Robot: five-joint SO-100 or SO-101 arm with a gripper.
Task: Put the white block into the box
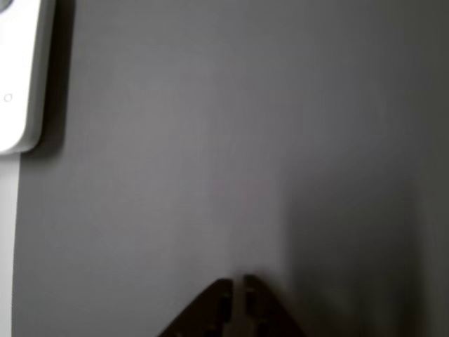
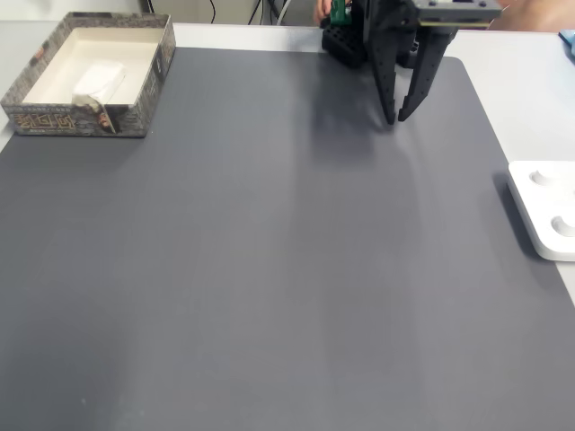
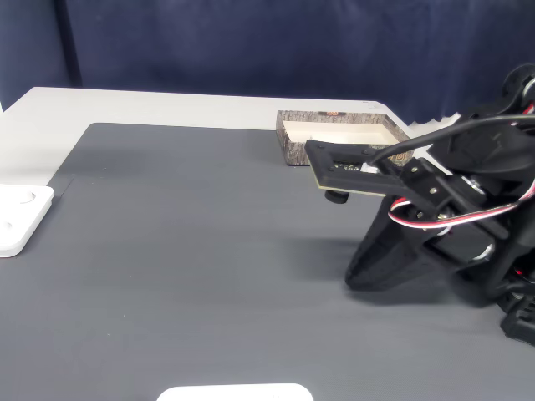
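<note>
- As seen in a fixed view, white block lies inside box, far left of tool.
- Tool's fingers slightly apart, empty.

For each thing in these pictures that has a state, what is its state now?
white block: lying inside the box, tilted.
box: open on top, at a corner of the grey mat, holding the block.
gripper: empty, fingers slightly parted, tips pointing down at the mat, far from the box.
white device: at the mat's edge, untouched.
</note>
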